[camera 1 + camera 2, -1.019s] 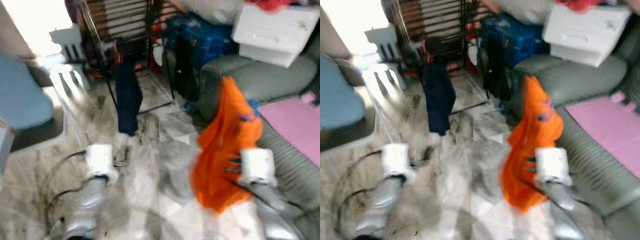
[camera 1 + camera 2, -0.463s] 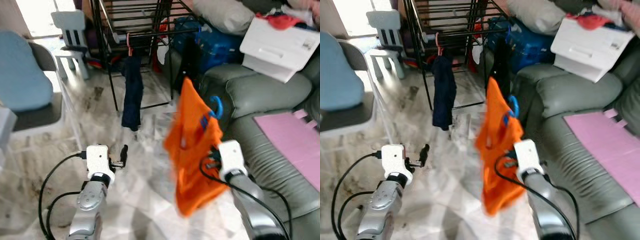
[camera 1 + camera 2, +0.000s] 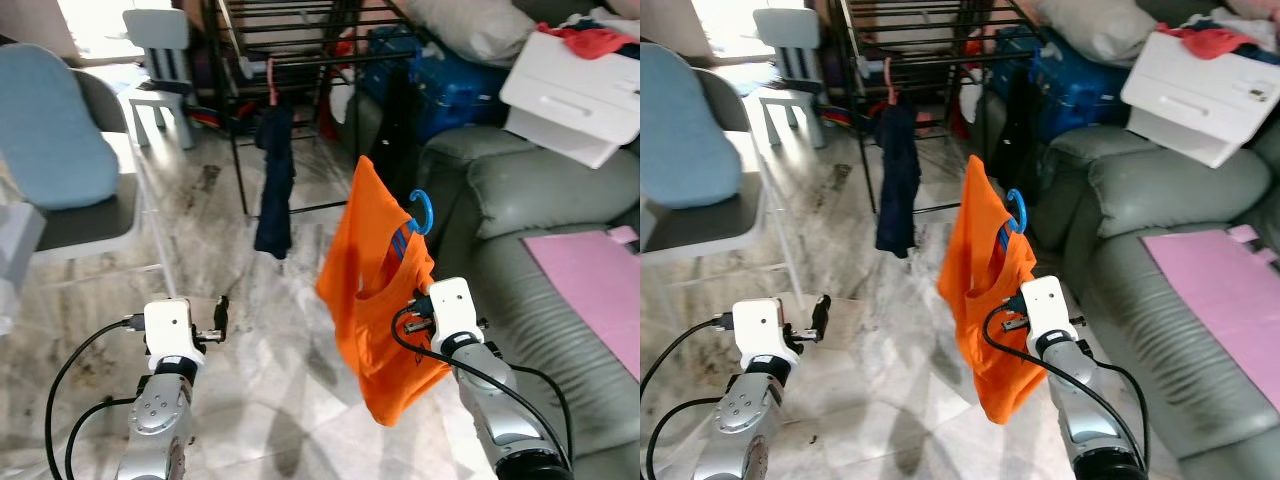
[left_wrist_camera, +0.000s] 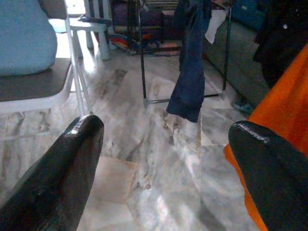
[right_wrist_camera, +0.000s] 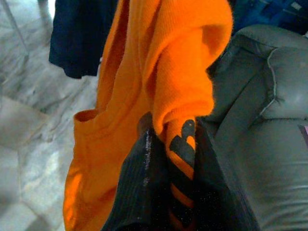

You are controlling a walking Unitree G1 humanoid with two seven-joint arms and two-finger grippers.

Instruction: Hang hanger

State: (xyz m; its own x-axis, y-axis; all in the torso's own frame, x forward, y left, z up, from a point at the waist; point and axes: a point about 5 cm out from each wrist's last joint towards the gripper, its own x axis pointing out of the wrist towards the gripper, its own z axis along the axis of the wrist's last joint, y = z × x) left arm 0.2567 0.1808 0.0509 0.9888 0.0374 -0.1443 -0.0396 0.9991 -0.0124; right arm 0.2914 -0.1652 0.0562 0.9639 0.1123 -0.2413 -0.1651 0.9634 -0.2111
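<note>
Currently right hand clamped on orange garment, holding it up off floor; blue hanger hook pokes out above hand. Left hand low, fingers spread wide, empty. Beyond both hands, well apart: black drying rack with dark blue garment already hung. Judgement: pickup done; approach and hooking hanger onto rack rail remain.

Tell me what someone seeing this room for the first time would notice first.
The bright orange shirt on a blue hanger, held up mid-room in the right gripper, whose fingers pinch the cloth. Behind it, a dark navy garment hangs from a black drying rack; a grey sofa lies to the right. The left gripper hovers open over the marble floor.
</note>
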